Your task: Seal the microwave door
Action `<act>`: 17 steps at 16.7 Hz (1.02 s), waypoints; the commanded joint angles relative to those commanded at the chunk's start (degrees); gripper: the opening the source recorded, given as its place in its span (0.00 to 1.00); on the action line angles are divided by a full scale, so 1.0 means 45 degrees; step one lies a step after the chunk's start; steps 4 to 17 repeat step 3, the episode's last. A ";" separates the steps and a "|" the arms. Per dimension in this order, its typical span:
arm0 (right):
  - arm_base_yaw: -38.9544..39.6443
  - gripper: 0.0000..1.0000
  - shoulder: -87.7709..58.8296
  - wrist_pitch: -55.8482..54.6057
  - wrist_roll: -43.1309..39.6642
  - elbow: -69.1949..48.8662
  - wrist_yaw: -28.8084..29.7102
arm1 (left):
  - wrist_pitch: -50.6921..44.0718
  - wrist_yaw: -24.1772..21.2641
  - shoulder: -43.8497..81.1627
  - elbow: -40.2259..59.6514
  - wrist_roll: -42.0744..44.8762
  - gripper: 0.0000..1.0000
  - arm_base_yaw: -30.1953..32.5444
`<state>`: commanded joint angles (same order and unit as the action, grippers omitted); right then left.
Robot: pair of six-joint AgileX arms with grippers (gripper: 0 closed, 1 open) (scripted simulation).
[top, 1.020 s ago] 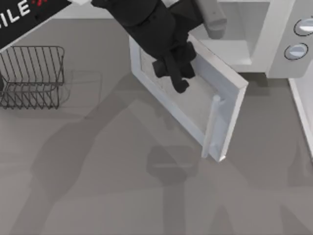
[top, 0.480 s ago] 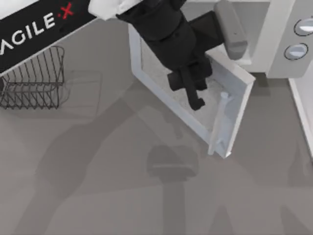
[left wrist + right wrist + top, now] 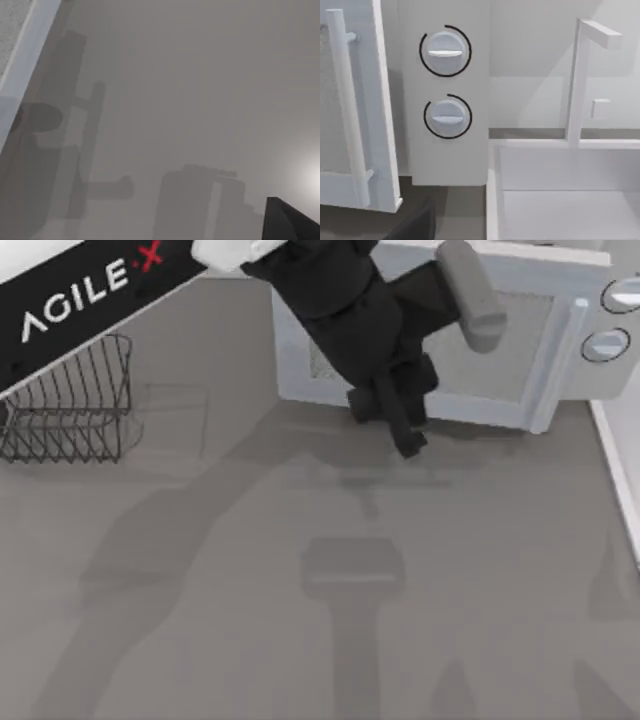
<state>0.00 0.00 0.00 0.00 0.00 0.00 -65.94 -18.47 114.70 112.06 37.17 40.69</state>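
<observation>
While your left arm reaches in from the top view's upper left across the microwave door (image 3: 480, 360), its left pincer (image 3: 400, 425) hangs at the door's lower edge; you cannot tell how far it is parted or whether it touches. The door is nearly shut but still slightly ajar, handle (image 3: 560, 360) beside the knobs (image 3: 445, 50).

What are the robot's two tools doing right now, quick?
Left tool: in front of the microwave door, holding nothing; open or closed cannot be told.
Right tool: cannot be told.
</observation>
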 joint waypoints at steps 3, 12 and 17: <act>0.0000 1.00 0.0000 0.0000 0.0000 0.0000 0.0000 | 0.0117 -0.0269 -0.0113 0.0323 -0.0038 0.00 -0.0299; 0.0000 1.00 0.0000 0.0000 0.0000 0.0000 0.0000 | 0.0117 -0.0269 -0.0113 0.0323 -0.0038 0.00 -0.0299; 0.0000 1.00 0.0000 0.0000 0.0000 0.0000 0.0000 | 0.0117 -0.0269 -0.0113 0.0323 -0.0038 0.00 -0.0299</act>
